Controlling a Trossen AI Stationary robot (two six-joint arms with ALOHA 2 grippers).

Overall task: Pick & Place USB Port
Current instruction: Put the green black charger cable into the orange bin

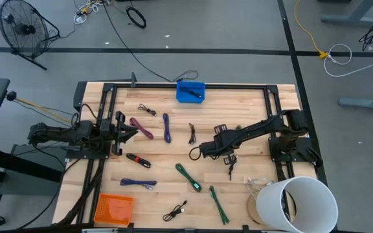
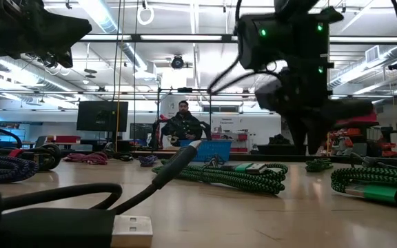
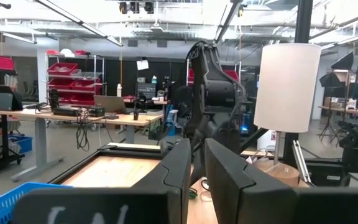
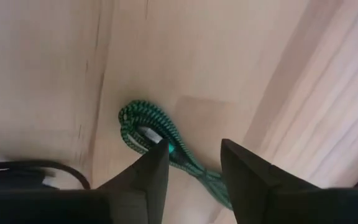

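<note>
**Right gripper poised over a green braided cable**

The right gripper (image 4: pixel 194 163) hangs above the pale wooden table (image 1: pixel 238 103), its dark wedge-shaped fingers (image 4: pixel 248 171) parted and empty, framing a coiled green braided USB cable (image 4: pixel 157 134) lying on the boards below. In the high view the right gripper (image 1: pixel 203 150) sits mid-table beside that cable's end (image 1: pixel 193 153). The left gripper (image 1: pixel 127 134) waits at the table's left side, its flat fingers (image 3: pixel 178 168) nearly together, gripping nothing. Other woven cables lie scattered: purple (image 1: pixel 166 127), black (image 1: pixel 147 109). A blue plastic bin (image 1: pixel 190 92) sits at the far edge, a ribbed orange tray (image 1: pixel 114 208) and a white cylindrical lamp shade at the near edge.
</note>
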